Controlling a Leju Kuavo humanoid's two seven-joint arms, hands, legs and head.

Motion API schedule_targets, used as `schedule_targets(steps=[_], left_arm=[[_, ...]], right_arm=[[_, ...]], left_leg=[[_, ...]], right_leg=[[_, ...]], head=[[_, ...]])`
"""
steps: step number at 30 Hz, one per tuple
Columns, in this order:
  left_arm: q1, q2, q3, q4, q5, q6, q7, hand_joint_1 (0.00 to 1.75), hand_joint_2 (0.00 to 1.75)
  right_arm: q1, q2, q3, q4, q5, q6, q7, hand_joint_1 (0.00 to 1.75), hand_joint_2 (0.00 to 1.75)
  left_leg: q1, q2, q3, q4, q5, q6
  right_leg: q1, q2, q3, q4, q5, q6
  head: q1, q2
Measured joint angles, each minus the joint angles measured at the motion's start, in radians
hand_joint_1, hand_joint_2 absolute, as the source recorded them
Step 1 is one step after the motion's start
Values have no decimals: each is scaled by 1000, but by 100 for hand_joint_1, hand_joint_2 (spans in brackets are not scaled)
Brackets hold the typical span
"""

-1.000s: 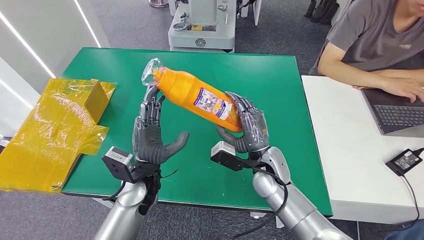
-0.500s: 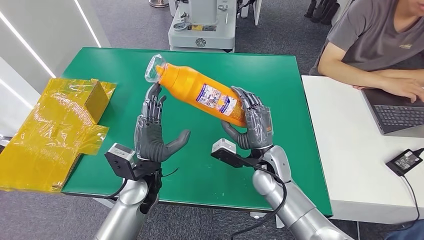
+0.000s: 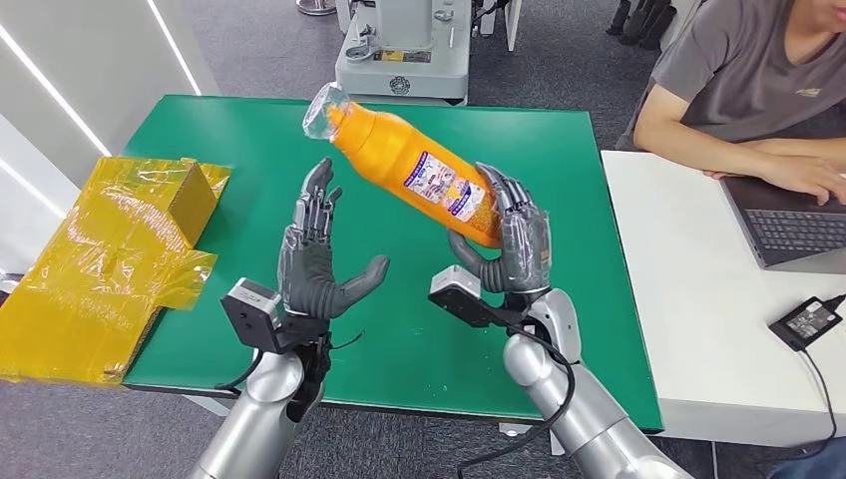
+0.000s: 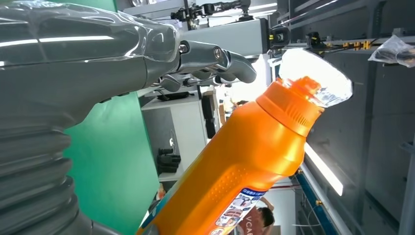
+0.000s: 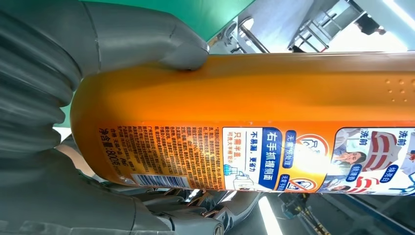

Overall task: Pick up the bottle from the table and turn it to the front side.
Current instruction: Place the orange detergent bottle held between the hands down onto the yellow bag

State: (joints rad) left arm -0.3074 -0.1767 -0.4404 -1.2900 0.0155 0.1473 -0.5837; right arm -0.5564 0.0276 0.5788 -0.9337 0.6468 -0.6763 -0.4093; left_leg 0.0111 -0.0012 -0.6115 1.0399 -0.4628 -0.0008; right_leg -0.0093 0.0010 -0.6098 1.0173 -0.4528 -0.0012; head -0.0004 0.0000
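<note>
The right hand (image 3: 514, 249) has its fingers (image 3: 507, 196) and thumb clamped around the base end of the orange bottle (image 3: 414, 172), holding it up off the table (image 3: 559, 329). In the right wrist view the thumb (image 5: 161, 41) presses on one side of the bottle (image 5: 254, 122) and the darker fingers curl in from the other side, below the printed label with its barcode. The bottle is tilted, its base low in the right hand over the table's middle and its neck slanting up toward the far edge and the left. A clear plastic cap (image 3: 324, 108) covers the spout; in the left wrist view the orange spout (image 4: 298, 100) shows under that cap.

The left hand (image 3: 314, 269) is raised just beside the bottle, its fingers (image 3: 317, 200) apart and pointing up, thumb spread to the side, holding nothing. The fingertips do not touch the bottle's side.

On the table's left side lies a cardboard box wrapped in yellow film (image 3: 110, 249). To the right stands a white desk (image 3: 688, 329) where a person (image 3: 758, 90) sits at a laptop (image 3: 788, 225), with a black power adapter (image 3: 806, 321) near the desk's near edge.
</note>
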Motion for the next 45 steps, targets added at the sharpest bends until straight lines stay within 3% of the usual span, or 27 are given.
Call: schedule_targets(steps=[6, 16, 26, 34, 45], left_arm=[[-10, 1, 0, 9, 9, 0, 0, 0, 175], [-12, 8, 0, 9, 18, -3, 0, 0, 175], [-13, 13, 0, 9, 22, -10, 2, 0, 175], [-17, 16, 0, 9, 22, -16, 4, 0, 175], [-12, 16, 0, 8, 12, -47, 9, 0, 175]], right_arm=[[0, 0, 20, 7, -29, 9, 7, 175, 175], [0, 0, 91, 9, -72, 104, 21, 175, 175], [0, -12, 116, -7, -105, 160, -20, 175, 175], [4, -27, 159, -21, -92, 179, -54, 175, 175], [28, -58, 181, -53, -51, 249, -40, 175, 175]], left_leg=[[0, 0, 0, 0, 0, 0], [0, 0, 0, 0, 0, 0], [0, 0, 0, 0, 0, 0], [0, 0, 0, 0, 0, 0], [0, 0, 0, 0, 0, 0]], right_leg=[[0, 0, 0, 0, 0, 0], [0, 0, 0, 0, 0, 0], [0, 0, 0, 0, 0, 0], [0, 0, 0, 0, 0, 0], [0, 0, 0, 0, 0, 0]], head=[[0, 0], [0, 0], [0, 0], [0, 0], [0, 0]])
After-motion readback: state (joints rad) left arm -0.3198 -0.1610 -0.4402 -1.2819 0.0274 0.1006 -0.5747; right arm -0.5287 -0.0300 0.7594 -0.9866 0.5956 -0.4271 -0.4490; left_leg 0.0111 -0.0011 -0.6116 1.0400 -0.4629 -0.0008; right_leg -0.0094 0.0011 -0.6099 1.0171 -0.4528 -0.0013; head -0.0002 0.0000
